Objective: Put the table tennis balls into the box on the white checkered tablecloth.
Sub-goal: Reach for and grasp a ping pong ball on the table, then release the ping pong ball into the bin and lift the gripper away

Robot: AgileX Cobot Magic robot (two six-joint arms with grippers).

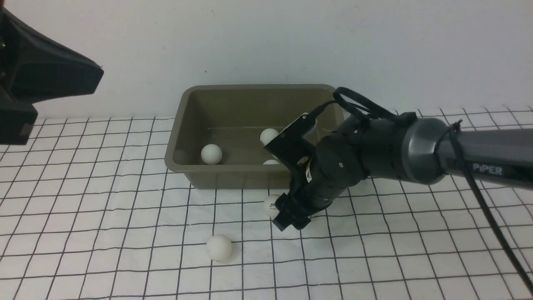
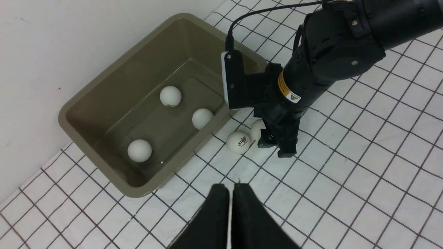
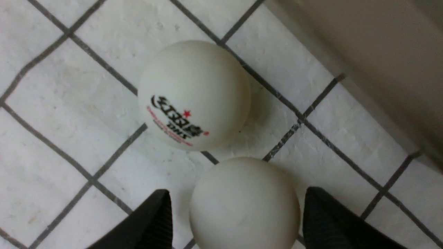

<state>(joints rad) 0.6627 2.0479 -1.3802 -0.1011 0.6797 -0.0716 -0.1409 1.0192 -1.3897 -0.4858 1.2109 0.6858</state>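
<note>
The olive-brown box [image 1: 183,125] stands at the back of the white checkered tablecloth [image 1: 104,208] and holds three table tennis balls [image 1: 211,153] [image 1: 269,136] [image 1: 271,162]. My right gripper [image 1: 291,221] is down at the cloth in front of the box. It is open around a plain ball [image 3: 244,204], with small gaps on both sides of its fingers [image 3: 155,221]. A logo ball [image 3: 193,95] lies just beyond it and shows in the front view [image 1: 270,205]. Another ball [image 1: 219,247] lies alone nearer me. My left gripper [image 2: 231,188] is shut, empty and raised at the left.
The box's near wall [image 3: 380,69] is close beside the right gripper. A white wall [image 1: 266,41] rises right behind the box. The right arm [image 1: 416,150] reaches in from the right, with a cable hanging from it.
</note>
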